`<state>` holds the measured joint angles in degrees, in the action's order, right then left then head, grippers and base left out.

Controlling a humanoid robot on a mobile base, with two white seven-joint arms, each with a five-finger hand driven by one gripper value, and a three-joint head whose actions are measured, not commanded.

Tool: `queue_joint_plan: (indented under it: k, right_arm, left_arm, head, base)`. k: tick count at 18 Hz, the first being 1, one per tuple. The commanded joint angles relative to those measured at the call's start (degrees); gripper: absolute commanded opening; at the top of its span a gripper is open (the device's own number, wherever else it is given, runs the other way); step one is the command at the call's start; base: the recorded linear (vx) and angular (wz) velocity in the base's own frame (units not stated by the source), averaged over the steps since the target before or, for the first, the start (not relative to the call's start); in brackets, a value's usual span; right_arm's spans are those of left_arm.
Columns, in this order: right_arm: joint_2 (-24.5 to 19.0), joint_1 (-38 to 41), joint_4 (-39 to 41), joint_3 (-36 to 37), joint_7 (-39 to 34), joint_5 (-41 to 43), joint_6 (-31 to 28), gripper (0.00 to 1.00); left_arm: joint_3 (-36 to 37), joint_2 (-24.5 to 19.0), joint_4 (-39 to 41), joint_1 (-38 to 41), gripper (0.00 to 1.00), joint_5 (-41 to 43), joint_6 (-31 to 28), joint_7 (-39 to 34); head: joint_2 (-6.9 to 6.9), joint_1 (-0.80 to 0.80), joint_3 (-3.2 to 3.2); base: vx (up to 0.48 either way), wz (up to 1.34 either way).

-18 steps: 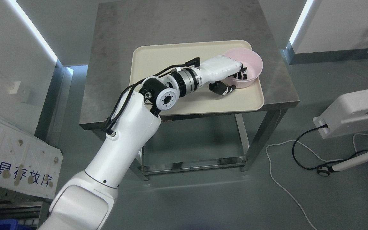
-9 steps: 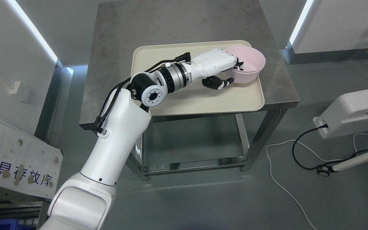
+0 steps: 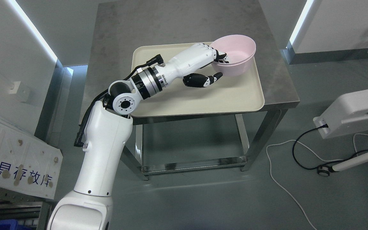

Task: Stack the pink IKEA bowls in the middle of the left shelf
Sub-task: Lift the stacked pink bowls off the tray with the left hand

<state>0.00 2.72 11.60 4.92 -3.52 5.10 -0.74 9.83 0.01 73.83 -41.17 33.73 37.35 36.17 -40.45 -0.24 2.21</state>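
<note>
While the left arm (image 3: 104, 153) reaches in from the lower left, the left hand (image 3: 208, 65) pinches the near-left rim of the pink bowl (image 3: 235, 54): fingers (image 3: 220, 57) hooked over the rim into the inside, thumb (image 3: 208, 80) black-tipped and stretched out below and outside the wall. Whether the thumb actually touches the bowl's wall cannot be told. Bowl extends from the fingers, up and to the right of the hand, mouth facing up and tilted a bit toward the camera, inside looks empty. It is over the far right corner of the cream tray (image 3: 235, 99), its far edge overhanging the tray rim; whether its base rests on the tray or is lifted clear cannot be told. Tray lies under the hand and wrist, spreading out toward the camera and to the right of the hand, bare surface. Tray rests on a grey metal table (image 3: 171, 25), which runs on well beyond the hand, top scuffed. Black cables (image 3: 139, 68) run along the forearm behind the wrist joint. Well to the right of the hand, off the table, a white device (image 3: 353, 111) with a red light and yellow label sits at the frame edge, a black cord (image 3: 299, 150) and a white cord (image 3: 279, 182) trailing on the grey floor (image 3: 219, 198) below it. Far behind the arm at lower left, a white board (image 3: 14, 159) with blue characters leans. Right arm does not show.
</note>
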Motion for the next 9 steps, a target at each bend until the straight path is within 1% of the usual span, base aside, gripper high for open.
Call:
queue_joint_plan:
  k: [1,3,6,7,9]
  right_arm:
    - [1.0,0.0,0.0,0.0,0.0,0.0,0.04,1.0]
    - [1.0,0.09,0.0,0.0,0.0,0.0,0.04,1.0]
    - [1.0,0.0,0.0,0.0,0.0,0.0,0.04,1.0]
    - [1.0,0.0,0.0,0.0,0.0,0.0,0.04,1.0]
    - [1.0,0.0,0.0,0.0,0.0,0.0,0.04,1.0]
  left_arm:
    - [-13.08,-1.01,16.24,8.73,0.01,-6.66,1.32,1.27]
    - [-14.39,-1.01,19.14,10.58,0.02,-6.93,3.15,1.53]
    - [-16.85,-1.01,23.27,12.25,0.02,-7.01,5.44,4.6]
    - [-16.95,-1.01,23.9,12.78,0.02,-7.36,7.1,4.87]
    - [-17.03,-1.01,24.08,13.75,0.02,-7.98,7.65,4.88]
  head:
    - [0.0,0.0,0.0]
    - [0.0,0.0,0.0]
    - [0.0,0.0,0.0]
    - [0.0,0.0,0.0]
    - [0.0,0.0,0.0]
  base:
    - [0.0,-0.02]
    - [0.0,-0.01]
    - [0.0,0.0]
    - [0.0,0.0]
    - [0.0,0.0]
